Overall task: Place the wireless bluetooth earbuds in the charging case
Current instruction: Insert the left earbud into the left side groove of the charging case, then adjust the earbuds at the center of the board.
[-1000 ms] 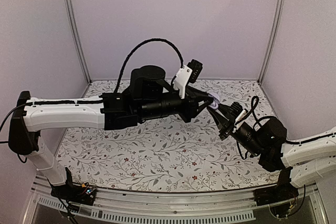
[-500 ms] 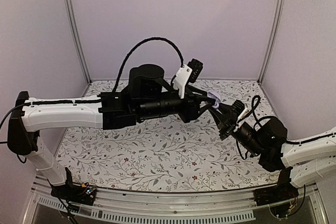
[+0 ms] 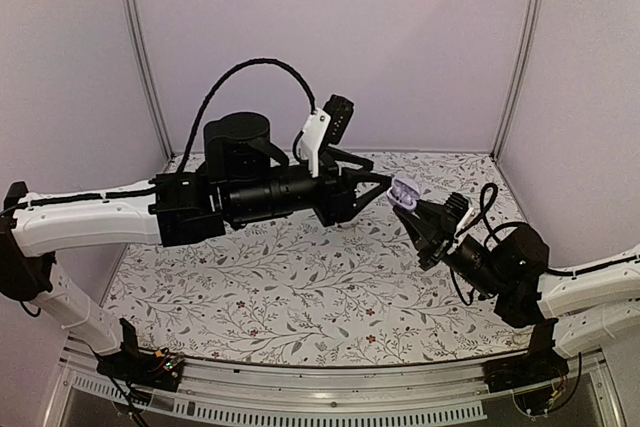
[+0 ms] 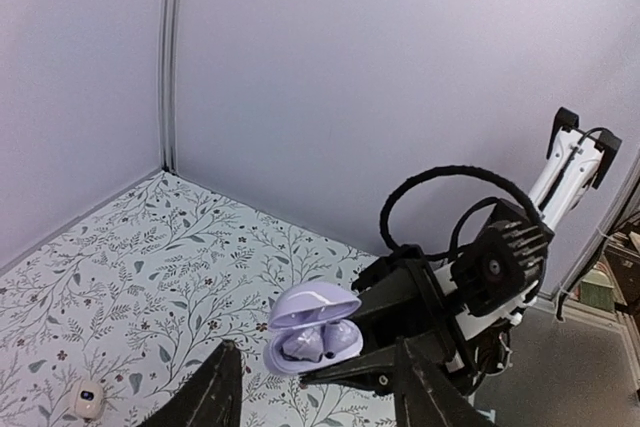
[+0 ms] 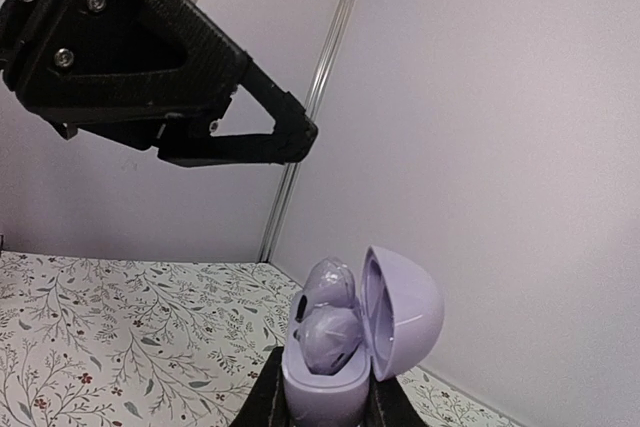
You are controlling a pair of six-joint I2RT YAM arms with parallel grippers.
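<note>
Right gripper (image 5: pixel 322 409): fingers closed on the lower half of the purple charging case (image 5: pixel 380 322), one finger pressed to each side of the base. The case stands upright between them, held in the air off the table. Its lid is hinged open and leans away to one side.

Earbuds (image 5: pixel 325 335): both pale lilac, both sitting in the wells of the case, one above the other from the right wrist view. They are just above the right fingertips and not touched by either gripper.

Left gripper (image 4: pixel 316 367): fingers (image 4: pixel 215 392) spread apart, nothing between them. From the left wrist view the open case appears in the gap between the two fingers, but beyond their tips and apart from them. From overhead the left fingertips point at the case, near it but not touching. From the right wrist view one black left finger hangs above and to the side of the open lid, clear of it.

Floral-patterned table (image 4: pixel 150 267) lies below both sets of fingers. A small white rounded piece (image 4: pixel 88 398) rests on it, off to the outer side of one left finger; I cannot tell what it is.

Plain pale walls (image 4: pixel 350 77) with a metal corner post (image 4: pixel 170 57) stand behind.
</note>
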